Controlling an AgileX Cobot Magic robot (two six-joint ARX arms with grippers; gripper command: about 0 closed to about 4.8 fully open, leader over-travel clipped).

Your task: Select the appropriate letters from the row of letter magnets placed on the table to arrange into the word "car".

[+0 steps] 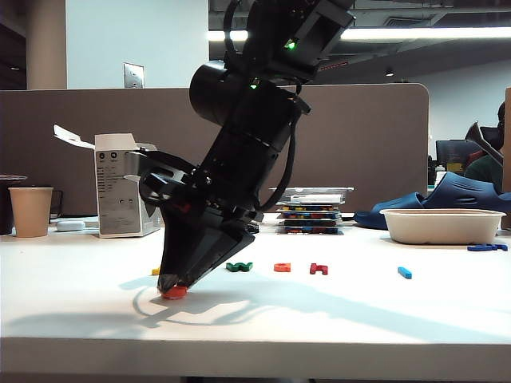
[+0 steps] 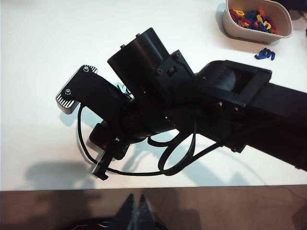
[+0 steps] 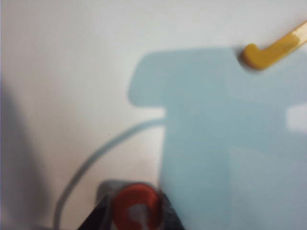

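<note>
An orange-red letter (image 3: 135, 207) sits pinched between the fingertips of the right claw (image 1: 173, 289), low against the white table (image 1: 335, 319), close to its front edge and left of the middle in the exterior view. The right wrist view shows the rounded orange-red piece held between the two dark fingertips, with a yellow letter (image 3: 274, 49) lying on the table a little beyond it. In the exterior view only a sliver of that yellow piece (image 1: 156, 271) shows behind the claw.

The rest of the row runs to the right, farther back on the table: a green letter (image 1: 239, 266), a second orange-red letter (image 1: 282, 267), a dark red letter (image 1: 318, 269) and, well apart from these, a blue letter (image 1: 405, 273).

The right arm leans steeply down over the table from the upper middle of the exterior view. The left claw (image 2: 135, 211) hangs off the table's near edge, looking down on that arm; only its tips show, close together with nothing between them.

A pale tray (image 2: 283, 21) of mixed letters stands at the table's far right, with a loose blue piece (image 2: 265, 53) beside it. A paper cup (image 1: 31, 211) and a white box (image 1: 120, 195) stand at the back left.
</note>
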